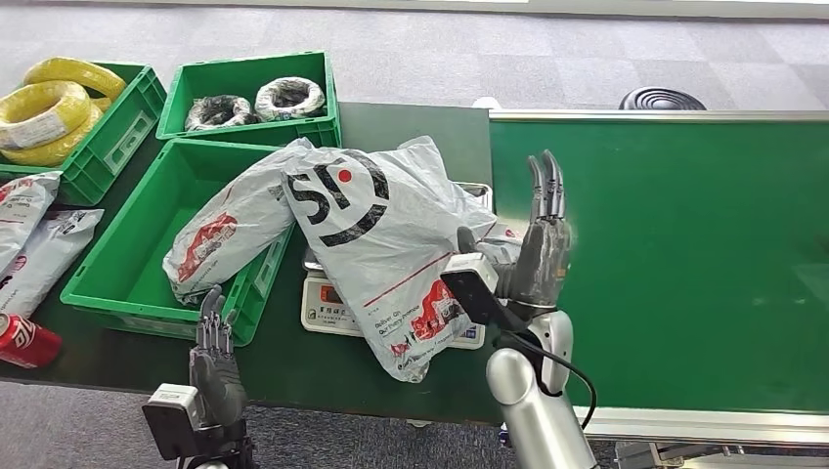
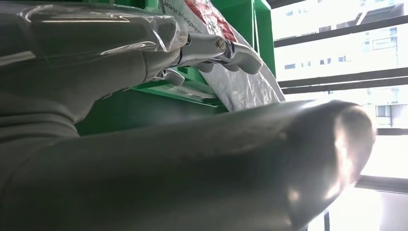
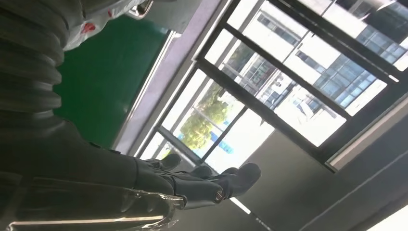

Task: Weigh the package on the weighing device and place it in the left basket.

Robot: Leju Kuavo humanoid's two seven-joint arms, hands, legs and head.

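Dark green surface (image 1: 411,122) runs under everything, w/ a brighter green belt (image 1: 684,254) on the right and grey floor beyond. White scale (image 1: 327,311) sits near the middle; the big grey package (image 1: 376,249) w/ the black logo lies on it, draped over the front and leaning left against another grey bag (image 1: 230,234) that hangs over the rim of the left basket (image 1: 117,283). My right hand (image 1: 538,259) stands upright just beside the package's right edge, fingers (image 1: 547,186) straight and close together, holding nothing. My left hand (image 1: 217,357) is at the near edge, by the basket's near-right corner, fingers spread, empty. Far left: crate of yellow coils (image 1: 49,112); far centre, crate w/ black-white coils (image 1: 256,98). Red can (image 1: 24,340) near left.
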